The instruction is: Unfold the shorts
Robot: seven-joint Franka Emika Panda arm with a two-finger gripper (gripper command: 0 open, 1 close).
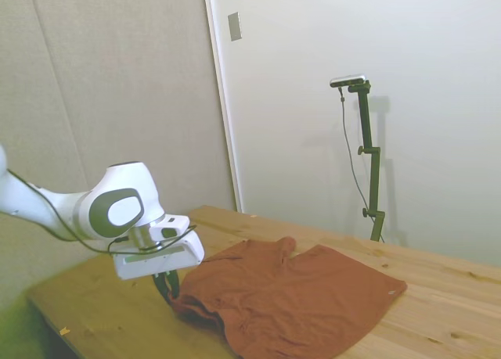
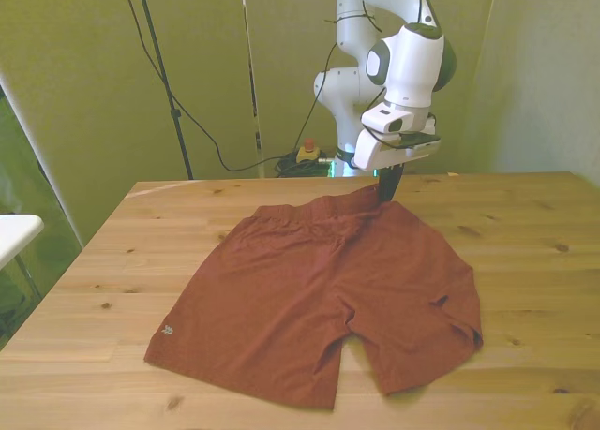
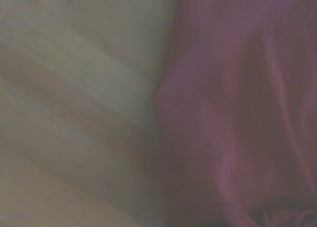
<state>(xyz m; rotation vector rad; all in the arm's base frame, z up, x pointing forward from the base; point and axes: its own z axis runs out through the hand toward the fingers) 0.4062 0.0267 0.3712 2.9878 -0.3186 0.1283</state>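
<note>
The shorts [image 2: 323, 289] are spread nearly flat on a wooden table [image 2: 525, 224] of pale knotty planks, both legs laid open toward the table's near edge in the front view. One leg hem on the front view's right is slightly curled up, and a small pale tag [image 2: 167, 332] is seen at the hem of the other leg. The waistband lies toward the far edge of the table, and one corner of it is lifted a little off the wood.

At that raised waistband corner the gripper [image 2: 387, 188] is set, its dark fingers pressed together and pinching the cloth of the shorts, as is seen in the side view [image 1: 167, 285] as well. The white arm [image 1: 94, 210] is bent low over the table above that corner.

In the wrist view only blurred reddish cloth beside bare wood [image 3: 74, 113] is shown.

Behind the table, a padded grey wall panel [image 1: 109, 85] is met by a plain white wall [image 1: 352, 46], with a small switch plate [image 1: 235, 26] near the join. In the front view a dark tripod stand [image 2: 164, 74] and trailing black cables [image 2: 225, 154] are seen behind the table, and the corner of a white surface [image 2: 14, 231] is seen beyond the table's end at the front view's left.
</note>
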